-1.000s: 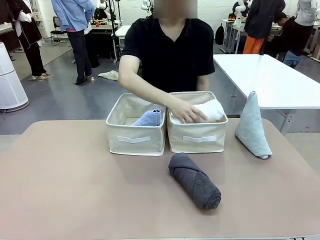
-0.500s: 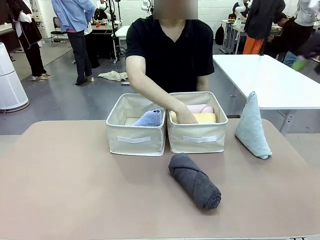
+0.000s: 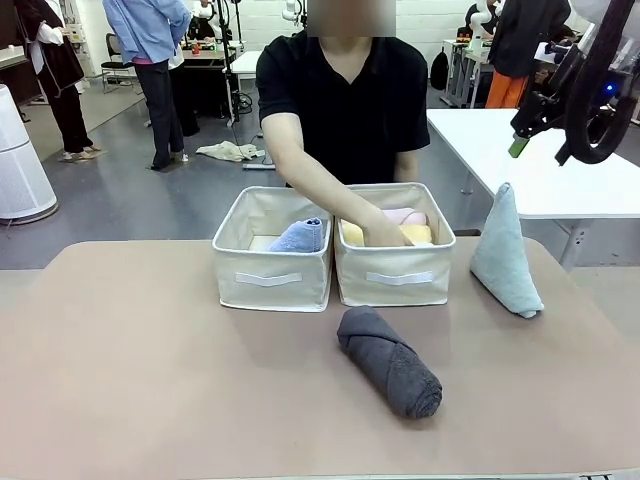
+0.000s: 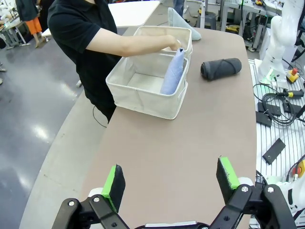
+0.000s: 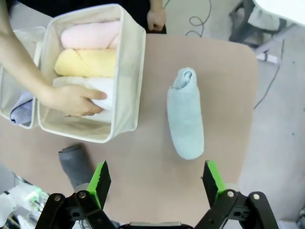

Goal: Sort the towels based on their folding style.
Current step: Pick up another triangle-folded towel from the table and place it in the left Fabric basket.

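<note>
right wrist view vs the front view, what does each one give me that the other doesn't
Right wrist view: looking down into the right bin, the white towel lies under the person's hand, and the right gripper stands open. Front view: the bins' front handles and the whole dark grey towel. Both: the pink towel, yellow towel, and the pale teal-grey towel on the table outside the bins.

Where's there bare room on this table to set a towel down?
Bare: the table left of the left bin and grey roll; a narrower gap between grey roll and teal towel. Crowded: the right bin, with rolls and the person's hand.
</note>
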Robot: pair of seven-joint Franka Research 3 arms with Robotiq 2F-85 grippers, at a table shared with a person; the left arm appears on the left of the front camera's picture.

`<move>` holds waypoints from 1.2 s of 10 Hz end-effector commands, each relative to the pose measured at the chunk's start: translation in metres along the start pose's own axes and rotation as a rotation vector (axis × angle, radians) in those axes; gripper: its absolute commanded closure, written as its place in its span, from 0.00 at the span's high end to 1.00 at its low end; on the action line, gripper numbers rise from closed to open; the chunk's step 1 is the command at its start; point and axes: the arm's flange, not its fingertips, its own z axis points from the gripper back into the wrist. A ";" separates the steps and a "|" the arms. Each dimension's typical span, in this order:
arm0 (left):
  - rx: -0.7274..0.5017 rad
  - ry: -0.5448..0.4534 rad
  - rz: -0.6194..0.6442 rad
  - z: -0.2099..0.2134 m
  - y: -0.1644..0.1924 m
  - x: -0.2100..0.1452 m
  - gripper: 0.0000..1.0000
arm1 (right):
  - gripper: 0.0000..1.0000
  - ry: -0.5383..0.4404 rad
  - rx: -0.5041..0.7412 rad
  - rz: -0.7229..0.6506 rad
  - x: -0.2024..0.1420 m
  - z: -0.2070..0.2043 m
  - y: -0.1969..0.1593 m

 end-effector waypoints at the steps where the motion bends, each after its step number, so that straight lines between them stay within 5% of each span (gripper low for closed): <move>1: -0.002 -0.008 -0.008 0.001 -0.003 0.001 1.00 | 1.00 -0.005 0.002 0.009 -0.007 0.005 0.001; 5: -0.002 -0.008 -0.008 0.001 -0.003 0.001 1.00 | 1.00 -0.009 -0.001 0.003 -0.002 0.006 0.001; 12: -0.002 -0.008 -0.008 0.001 -0.003 0.001 1.00 | 1.00 0.228 -0.115 -0.061 0.057 -0.068 0.002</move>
